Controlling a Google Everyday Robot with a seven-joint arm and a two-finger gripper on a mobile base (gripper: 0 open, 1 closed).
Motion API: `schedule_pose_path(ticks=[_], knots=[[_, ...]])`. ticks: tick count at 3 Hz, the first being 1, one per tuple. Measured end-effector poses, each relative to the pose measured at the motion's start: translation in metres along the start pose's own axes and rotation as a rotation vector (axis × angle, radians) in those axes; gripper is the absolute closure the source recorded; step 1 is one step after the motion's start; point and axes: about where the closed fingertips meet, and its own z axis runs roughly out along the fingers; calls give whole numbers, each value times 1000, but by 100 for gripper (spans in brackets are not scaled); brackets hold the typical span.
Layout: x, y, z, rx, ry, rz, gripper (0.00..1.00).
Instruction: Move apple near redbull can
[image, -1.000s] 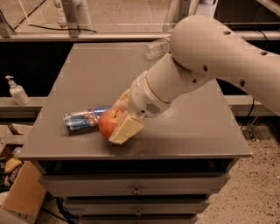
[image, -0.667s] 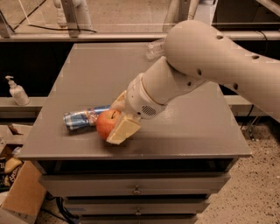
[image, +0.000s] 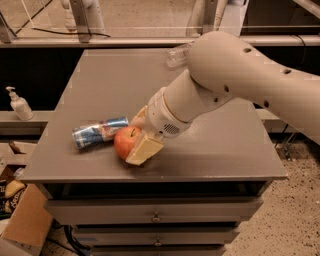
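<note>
Elbow swings slightly left since earlier frame; apple (image: 124, 143) barely shifts. My tool (image: 135, 141) clamped on apple, down at counter (image: 225, 150) front-left. Apple sits against toppled redbull can (image: 99, 133). Placement looks done; release likely next.

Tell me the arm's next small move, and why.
Probably open the gripper and let the apple go. It is clamped on the apple, which sits low at the front left of the table, right beside the can lying on its side, so the apple looks placed.

Lab: drawer cab. (image: 110, 85), speckled floor (image: 295, 220); gripper (image: 134, 141) clasps apple (image: 124, 144) near front edge.
</note>
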Motion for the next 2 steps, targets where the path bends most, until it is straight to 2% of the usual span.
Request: schedule_pose_path(ticks=[1,2], knots=[[5,-1,-1,7,-6,-8,100],[4,-4,-12,26,-34,-53,69]])
